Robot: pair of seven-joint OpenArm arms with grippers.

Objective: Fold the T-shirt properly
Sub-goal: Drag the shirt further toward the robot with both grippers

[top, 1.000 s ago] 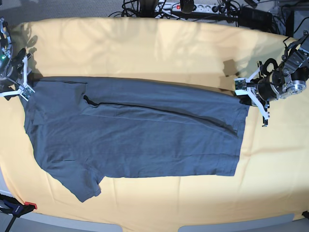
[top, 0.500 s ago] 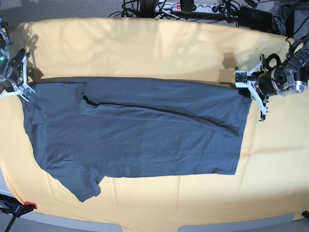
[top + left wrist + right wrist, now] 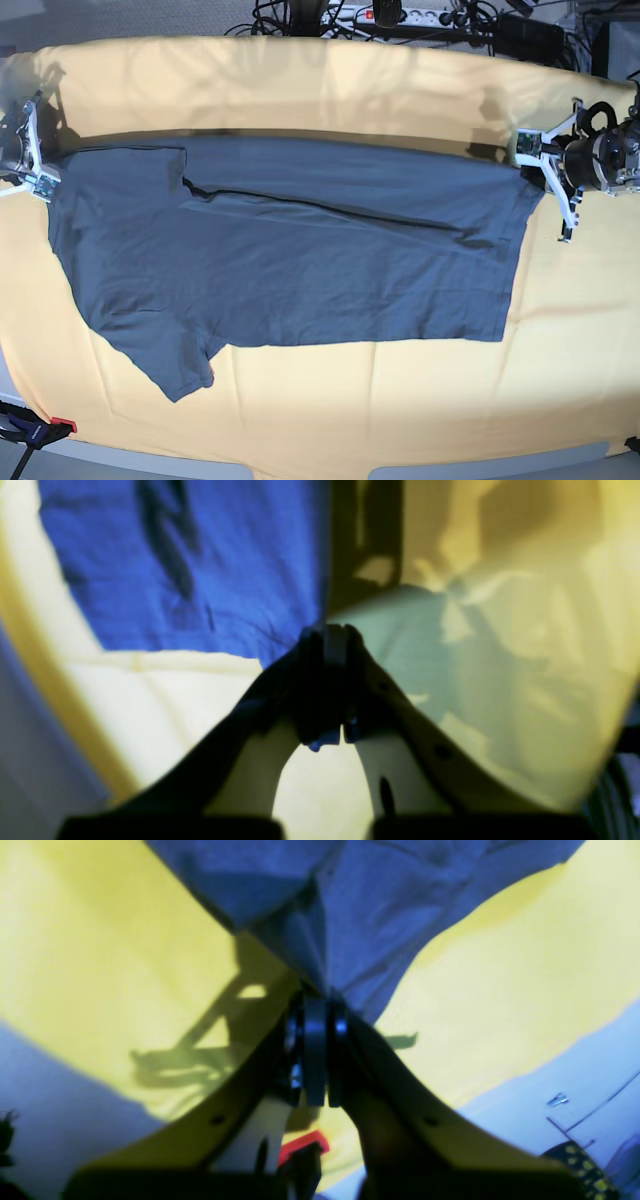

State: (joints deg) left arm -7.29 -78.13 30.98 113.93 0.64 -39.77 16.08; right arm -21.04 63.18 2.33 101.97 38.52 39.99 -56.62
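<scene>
The dark blue-grey T-shirt (image 3: 290, 270) lies stretched lengthwise across the yellow table cloth (image 3: 330, 420). One sleeve (image 3: 170, 365) points toward the near left, and a long crease runs along the upper part. At the shirt's far right corner, my left gripper (image 3: 535, 165) is shut on the fabric. In the left wrist view that gripper (image 3: 327, 635) pinches the T-shirt (image 3: 175, 565) edge. My right gripper (image 3: 40, 178) is shut on the far left corner. The right wrist view shows the right gripper (image 3: 317, 1002) with the T-shirt (image 3: 380, 900) bunched between its closed fingers.
Cables and a power strip (image 3: 400, 15) run along the table's far edge. A red-tipped clamp (image 3: 55, 427) sits at the near left corner. Yellow cloth shows on all sides of the shirt, widest along the near edge.
The right gripper has closed on the shirt's left corner. Both arms have moved outward and toward the far side, pulling the shirt's upper edge taut and farther back.
</scene>
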